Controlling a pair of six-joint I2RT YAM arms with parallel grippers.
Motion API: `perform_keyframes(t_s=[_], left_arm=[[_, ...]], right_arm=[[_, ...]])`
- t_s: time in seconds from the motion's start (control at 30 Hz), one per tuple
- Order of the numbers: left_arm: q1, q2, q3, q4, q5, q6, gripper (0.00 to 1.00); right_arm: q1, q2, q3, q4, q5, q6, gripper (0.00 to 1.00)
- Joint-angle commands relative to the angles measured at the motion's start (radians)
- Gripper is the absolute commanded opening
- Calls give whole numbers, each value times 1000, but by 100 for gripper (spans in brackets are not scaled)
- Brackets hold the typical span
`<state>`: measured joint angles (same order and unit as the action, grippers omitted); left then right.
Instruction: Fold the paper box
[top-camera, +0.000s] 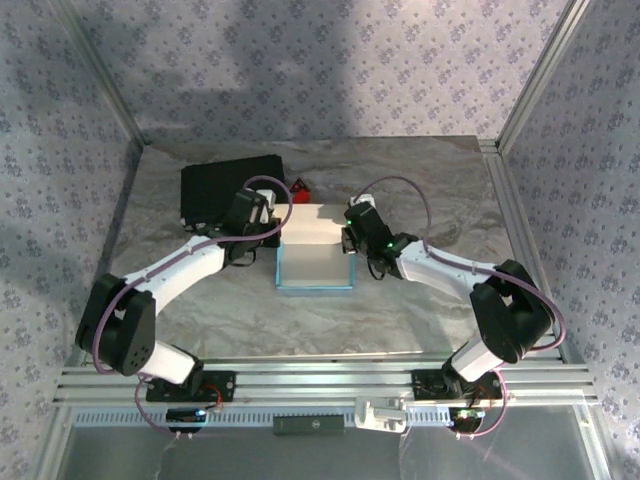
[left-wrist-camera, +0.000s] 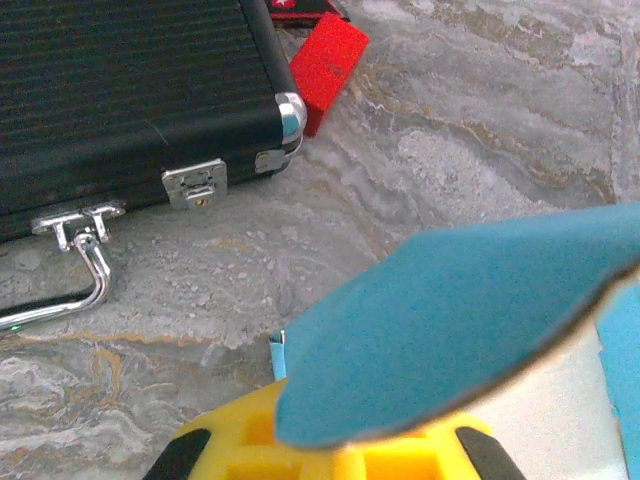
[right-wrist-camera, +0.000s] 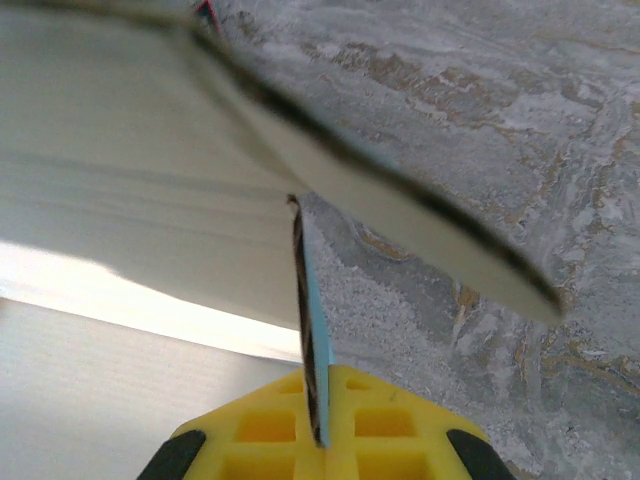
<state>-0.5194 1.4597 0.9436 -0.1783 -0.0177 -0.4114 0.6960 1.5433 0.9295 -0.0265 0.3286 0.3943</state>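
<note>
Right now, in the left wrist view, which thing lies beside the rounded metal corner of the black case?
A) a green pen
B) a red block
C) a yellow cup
B: a red block lies right beside the shiny metal corner of the black case.

Enclosed on three sides by pale lilac-grey wall panels (top-camera: 330, 60) printed with small repeating floral motifs. Framed at the back corners by slanting silver aluminium posts (top-camera: 100, 75), one left, one right. Floored with a grey marbled tabletop sheet (top-camera: 430, 170), veined in white and tan, faintly wrinkled under the light. Edged along the near side by ribbed silver aluminium rails (top-camera: 320, 378) running the full width. Lit unevenly: broad soft shadows across the back panel, a brighter sheen on the far tabletop.
</note>
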Motion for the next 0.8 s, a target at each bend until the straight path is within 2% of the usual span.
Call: perform_keyframes(t_s=[0.0,0.33,0.77], left_arm=[[-10,33,60,77,24,-35,0],[-10,31,-59,248,71,-87,0],[-43,-19,-214,360,64,-170,0]], right_arm=[[16,12,-37,123,69,81,0],[23,3,-195,411,72,61,0],[99,-1,-287,502,164,60,0]])
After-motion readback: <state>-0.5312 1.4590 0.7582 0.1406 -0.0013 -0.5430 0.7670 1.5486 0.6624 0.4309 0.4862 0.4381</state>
